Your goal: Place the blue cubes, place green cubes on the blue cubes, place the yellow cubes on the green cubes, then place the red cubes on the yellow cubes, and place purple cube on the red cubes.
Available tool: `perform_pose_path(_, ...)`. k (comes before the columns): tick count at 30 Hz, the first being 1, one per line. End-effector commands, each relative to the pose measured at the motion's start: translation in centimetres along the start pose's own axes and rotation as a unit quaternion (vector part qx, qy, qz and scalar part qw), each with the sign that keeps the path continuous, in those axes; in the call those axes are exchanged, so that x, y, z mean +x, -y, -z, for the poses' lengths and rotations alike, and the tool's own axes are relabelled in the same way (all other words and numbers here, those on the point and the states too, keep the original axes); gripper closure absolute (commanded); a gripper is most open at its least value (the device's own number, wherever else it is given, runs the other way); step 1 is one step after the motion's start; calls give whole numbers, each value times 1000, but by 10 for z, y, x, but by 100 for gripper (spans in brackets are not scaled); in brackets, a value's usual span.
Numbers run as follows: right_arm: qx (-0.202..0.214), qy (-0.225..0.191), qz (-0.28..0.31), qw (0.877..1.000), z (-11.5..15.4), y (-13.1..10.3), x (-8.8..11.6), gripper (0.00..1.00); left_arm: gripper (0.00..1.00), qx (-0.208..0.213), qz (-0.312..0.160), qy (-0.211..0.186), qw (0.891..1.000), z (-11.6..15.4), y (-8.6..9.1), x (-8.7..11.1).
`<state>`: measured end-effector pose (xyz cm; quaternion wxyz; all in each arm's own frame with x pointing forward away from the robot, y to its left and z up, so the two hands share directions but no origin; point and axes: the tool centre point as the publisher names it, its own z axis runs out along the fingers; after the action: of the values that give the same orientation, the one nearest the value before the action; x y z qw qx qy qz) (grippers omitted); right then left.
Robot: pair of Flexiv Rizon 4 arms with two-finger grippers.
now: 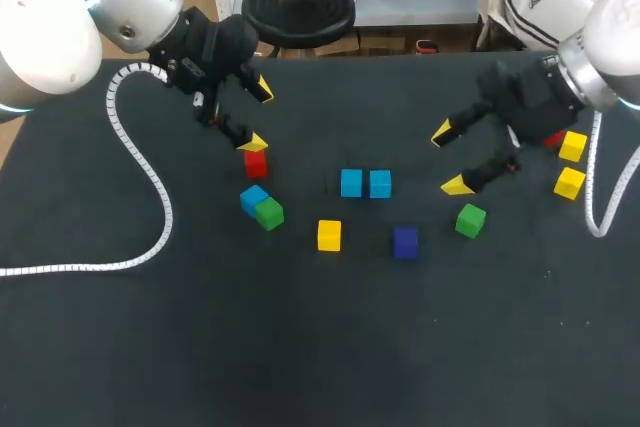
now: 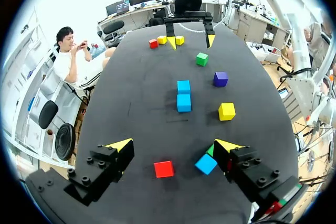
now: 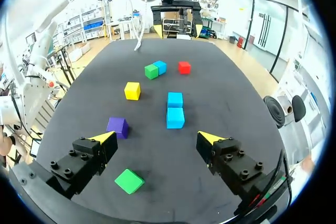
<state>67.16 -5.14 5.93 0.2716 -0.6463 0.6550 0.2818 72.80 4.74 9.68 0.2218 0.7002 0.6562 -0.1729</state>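
Observation:
Two blue cubes (image 1: 365,184) sit side by side at the table's middle, also seen as a pair (image 2: 184,94) (image 3: 175,110). A third blue cube (image 1: 253,197) touches a green cube (image 1: 269,213). A red cube (image 1: 255,162) lies just under my open left gripper (image 1: 258,115), between its fingers (image 2: 173,146). A yellow cube (image 1: 329,235) and a purple cube (image 1: 405,242) lie nearer the front. My open right gripper (image 1: 449,158) hangs above a second green cube (image 1: 470,220), which lies between its fingers (image 3: 129,180). Two yellow cubes (image 1: 571,165) and a partly hidden red one (image 1: 553,138) sit behind the right arm.
A white coiled cable (image 1: 150,187) from the left arm trails across the left of the black table. A second cable (image 1: 595,207) hangs by the right edge. Open tabletop stretches along the whole front.

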Motion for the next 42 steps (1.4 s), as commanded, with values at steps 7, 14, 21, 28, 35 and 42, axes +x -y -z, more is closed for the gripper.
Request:
perform_pose_path(7, 0, 1, 0, 1000, 0, 0, 0, 0, 0, 66, -149, 27, 986, 9, 7, 21)
perform_pose_path(14, 0, 1, 0, 1000, 0, 0, 0, 0, 0, 176, -253, -22, 951, -1, 22, 35)
perform_pose_path(21, 0, 1, 0, 1000, 0, 0, 0, 0, 0, 194, -246, -25, 949, -5, 22, 41)
perform_pose_path(28, 0, 1, 0, 1000, 0, 0, 0, 0, 0, 194, -246, -25, 949, -5, 22, 41)
perform_pose_path(35, 0, 1, 0, 1000, 0, 0, 0, 0, 0, 194, -246, -25, 949, -5, 22, 41)
perform_pose_path(42, 0, 1, 0, 1000, 0, 0, 0, 0, 0, 185, -288, -71, 937, -3, 27, 33)
